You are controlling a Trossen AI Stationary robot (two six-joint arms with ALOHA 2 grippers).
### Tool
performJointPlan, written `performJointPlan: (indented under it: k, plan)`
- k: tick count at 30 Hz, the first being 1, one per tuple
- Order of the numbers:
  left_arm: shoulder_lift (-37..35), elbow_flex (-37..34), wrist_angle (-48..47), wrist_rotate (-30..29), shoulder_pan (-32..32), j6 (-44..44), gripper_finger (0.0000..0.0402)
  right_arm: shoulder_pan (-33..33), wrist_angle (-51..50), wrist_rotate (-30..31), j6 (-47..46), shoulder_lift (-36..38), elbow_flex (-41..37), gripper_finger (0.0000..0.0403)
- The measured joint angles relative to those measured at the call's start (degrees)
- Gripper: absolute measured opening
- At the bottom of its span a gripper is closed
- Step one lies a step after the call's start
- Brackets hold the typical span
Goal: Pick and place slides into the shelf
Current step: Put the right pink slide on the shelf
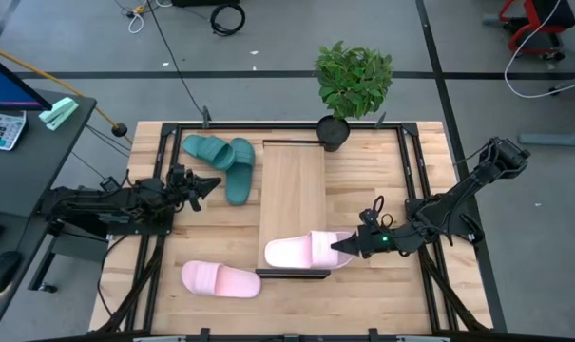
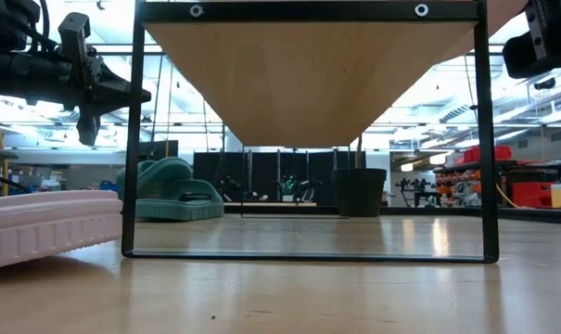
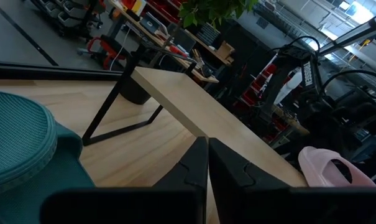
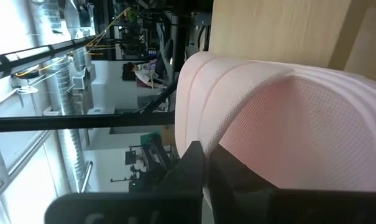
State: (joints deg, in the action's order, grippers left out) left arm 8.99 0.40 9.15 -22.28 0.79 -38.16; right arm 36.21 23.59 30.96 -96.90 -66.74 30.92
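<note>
Pinching a pink slide (image 1: pixel 301 252) on the shelf (image 1: pixel 292 190), the right gripper (image 1: pixel 349 244) hides its strap (left gripper (image 1: pixel 203 187) pressed together).

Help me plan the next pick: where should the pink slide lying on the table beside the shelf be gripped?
Grip the pink slide by its wide strap, coming down from above. It lies flat, sole down, so the raised strap is the one thin part the jaws could close on.

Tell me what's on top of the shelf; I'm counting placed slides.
One pink slide lies on the shelf at its near end, the right gripper at its strap. The board beneath it is mostly visible.
</note>
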Motion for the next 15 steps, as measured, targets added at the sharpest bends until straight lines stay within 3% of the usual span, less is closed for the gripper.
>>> performJointPlan:
  k: [15]
  plan:
    - [0.00, 0.00, 0.00, -0.02, -0.01, 0.00, 0.0019, -0.02, 0.00, -1.29, -0.52, 0.00, 0.00, 0.0007]
